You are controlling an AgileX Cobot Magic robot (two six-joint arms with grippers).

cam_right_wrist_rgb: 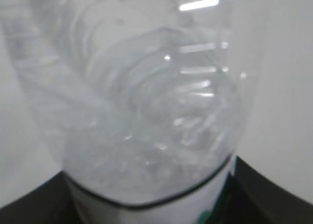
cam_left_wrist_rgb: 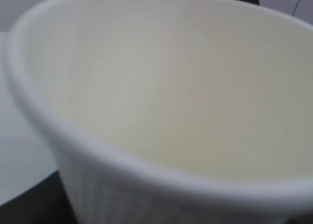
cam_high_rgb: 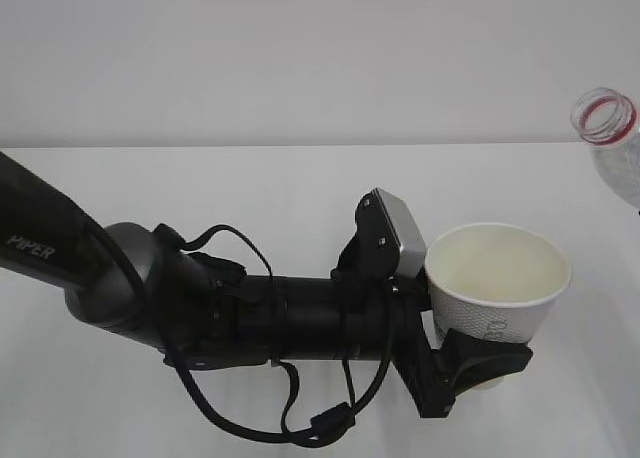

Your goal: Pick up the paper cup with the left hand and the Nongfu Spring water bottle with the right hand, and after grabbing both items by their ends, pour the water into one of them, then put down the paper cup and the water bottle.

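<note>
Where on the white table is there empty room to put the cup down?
The table is bare along the back, between the far edge and the left hand, and at the front left corner below the arm. It is crowded on the right, where the jaws hold the paper cup with the Nongfu Spring water bottle up in the corner.

Water bottle [cam_high_rgb: 612, 138] cut off at the exterior view's right edge, right hand unseen
</note>
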